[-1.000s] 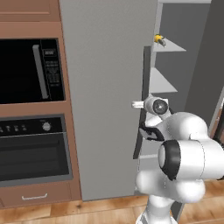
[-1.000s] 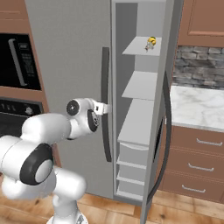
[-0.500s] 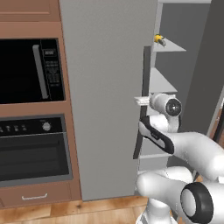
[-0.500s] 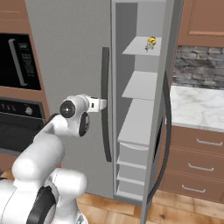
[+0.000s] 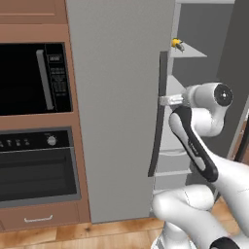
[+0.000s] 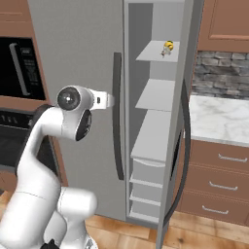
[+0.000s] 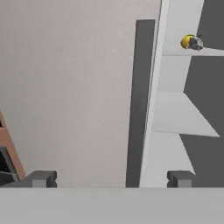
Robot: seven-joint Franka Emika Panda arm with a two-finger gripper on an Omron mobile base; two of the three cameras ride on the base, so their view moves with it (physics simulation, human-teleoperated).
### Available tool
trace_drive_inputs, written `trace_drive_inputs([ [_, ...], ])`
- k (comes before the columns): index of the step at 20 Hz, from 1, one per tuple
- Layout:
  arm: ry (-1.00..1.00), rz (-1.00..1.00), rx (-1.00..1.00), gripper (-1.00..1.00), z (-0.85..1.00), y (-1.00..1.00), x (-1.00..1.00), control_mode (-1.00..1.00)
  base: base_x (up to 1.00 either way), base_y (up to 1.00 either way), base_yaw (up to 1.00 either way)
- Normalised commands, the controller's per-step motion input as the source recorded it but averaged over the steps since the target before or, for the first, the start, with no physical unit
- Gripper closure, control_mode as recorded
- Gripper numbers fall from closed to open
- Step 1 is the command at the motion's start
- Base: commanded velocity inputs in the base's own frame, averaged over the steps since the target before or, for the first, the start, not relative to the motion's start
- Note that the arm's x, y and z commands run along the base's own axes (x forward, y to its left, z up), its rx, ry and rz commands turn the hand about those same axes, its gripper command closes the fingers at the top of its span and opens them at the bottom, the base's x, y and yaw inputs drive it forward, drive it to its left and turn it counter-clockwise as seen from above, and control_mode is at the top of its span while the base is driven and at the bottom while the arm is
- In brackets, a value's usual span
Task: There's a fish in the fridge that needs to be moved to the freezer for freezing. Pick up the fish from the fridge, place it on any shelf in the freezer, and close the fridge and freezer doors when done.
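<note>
The tiny slim fish, dark grey with a yellow patch (image 6: pixel 168 47), lies on an upper solid grey shelf (image 6: pixel 154 54) of the narrow freezer compartment (image 6: pixel 155 121), near the shelf's far right corner. Judged from this, the transfer is done and door closing is the step in hand.

The wide flat grey fridge door (image 5: pixel 119 107) looks shut, flush with the cabinetry beside the black built-in microwave (image 5: pixel 31 78). The narrow grey freezer door (image 6: pixel 187 121) stands swung out to the right, its long dark bar handle (image 6: pixel 185 141) on the far face.

Your tool (image 7: pixel 109 177) is released, its jaws wide apart and holding nothing. It points at the fridge door's dark vertical bar handle (image 7: pixel 139 105), just beside it and level with its middle part.

To do the step well:
1. Draw the tool clear of the fridge handle before swinging right.
2. Route the arm around the open freezer door's free edge, not through the compartment; the shelves project forward.
3. Contact the door's outer face near the handle side, away from the hinge, for best leverage.
4. Push steadily until the door seats flush with the fridge door.
5. Confirm the fridge door is fully seated; its seam cannot be judged precisely here.
</note>
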Motion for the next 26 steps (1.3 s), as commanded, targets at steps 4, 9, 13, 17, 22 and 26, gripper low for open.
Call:
trace_drive_inputs([
  [4, -0.24, 0.09, -0.01, -1.00, -0.29, 0.00, -1.00, -1.00, 0.00, 0.00, 0.00],
  [9, -0.22, 0.08, -0.08, -1.00, -0.36, 0.02, -0.94, -1.00, 0.00, 0.00, 0.00],
  [13, 0.00, 0.09, -0.09, -1.00, -0.40, -0.12, -0.23, -1.00, 0.00, 0.00, 0.00],
  [17, -0.04, 0.16, -0.03, -1.00, -0.26, -0.34, -0.53, -1.00, 0.00, 0.00, 0.00],
  [22, -0.43, 0.02, -0.07, -1.00, -0.29, -0.45, -0.97, -1.00, 0.00, 0.00, 0.00],
  [26, -0.25, 0.00, 0.01, -1.00, -0.30, -0.70, -0.91, -1.00, 0.00, 0.00, 0.00],
])
